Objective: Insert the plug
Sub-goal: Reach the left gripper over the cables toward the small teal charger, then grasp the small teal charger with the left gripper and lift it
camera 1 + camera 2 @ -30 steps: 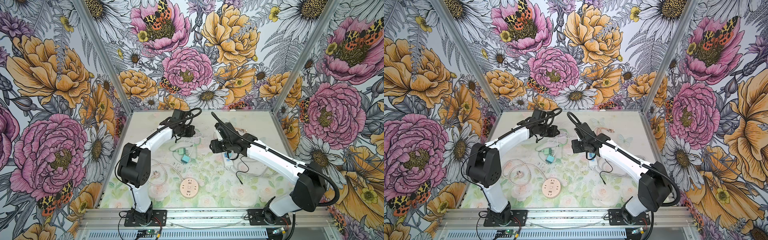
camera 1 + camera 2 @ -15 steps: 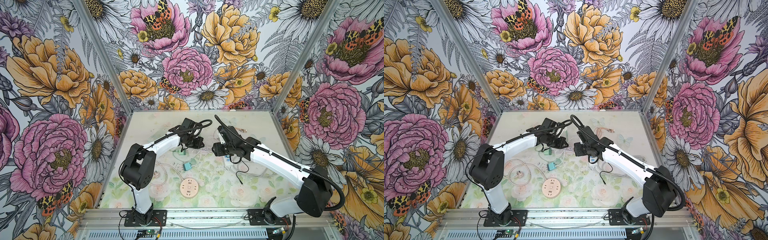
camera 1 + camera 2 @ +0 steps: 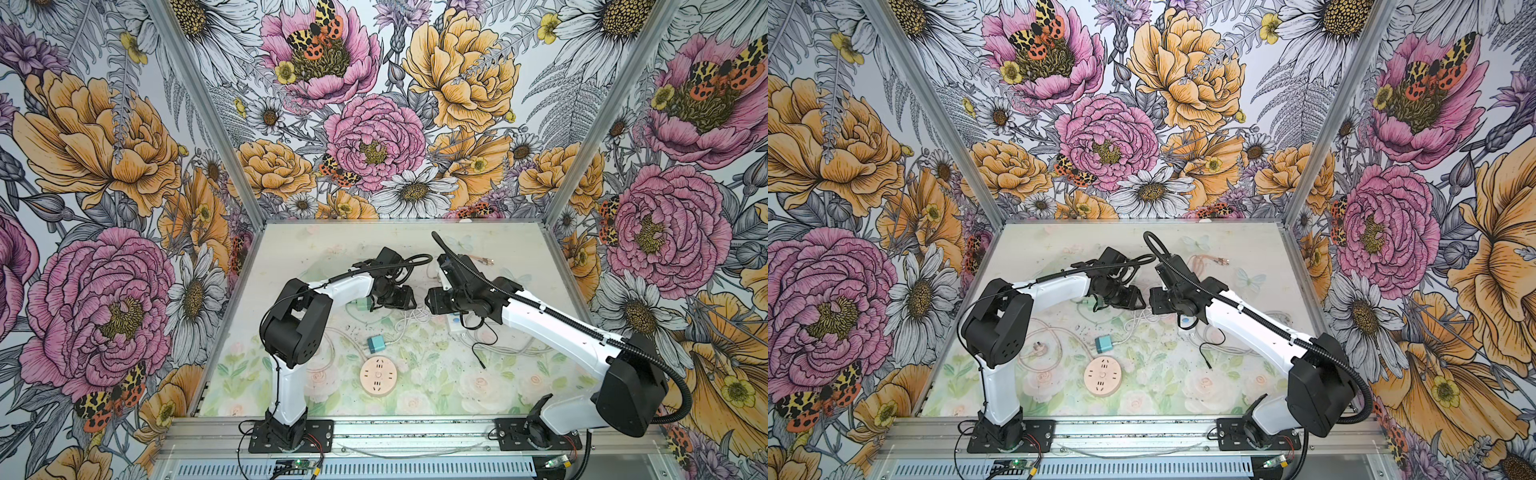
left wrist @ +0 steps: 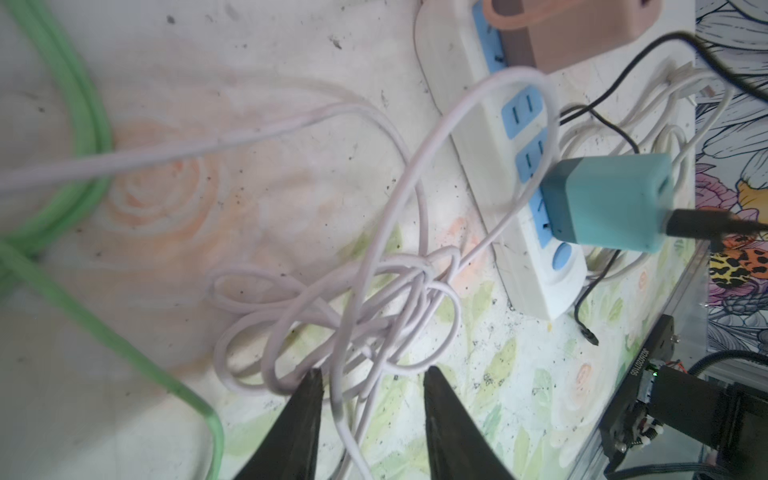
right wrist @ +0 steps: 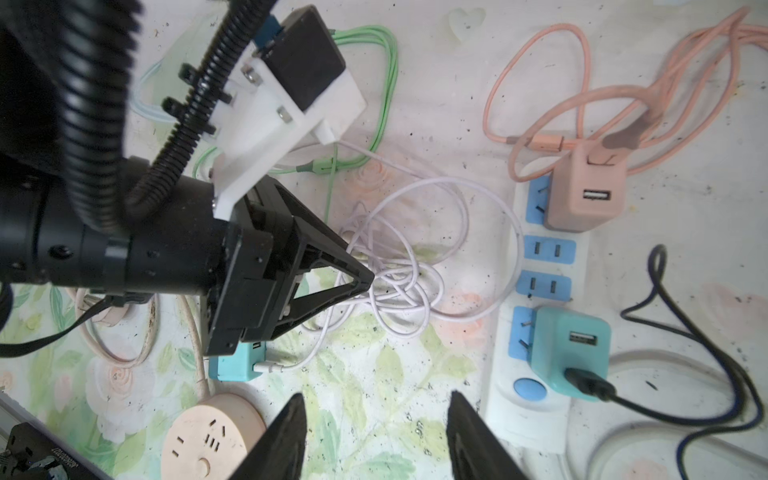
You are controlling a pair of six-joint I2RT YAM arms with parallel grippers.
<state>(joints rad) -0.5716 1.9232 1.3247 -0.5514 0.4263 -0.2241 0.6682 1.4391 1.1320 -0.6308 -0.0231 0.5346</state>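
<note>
Floral walls, metal frame, seemingly grimy tabletop

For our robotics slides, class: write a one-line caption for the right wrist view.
Left gripper at a tangled white cable beside a power strip carrying a pink charger and a teal charger.

A small teal plug block lies loose on its side just below the middle of both top views, with a white cable plugged into it. Up and to its right the white power strip lies flat, its two middle blue sockets free.
</note>
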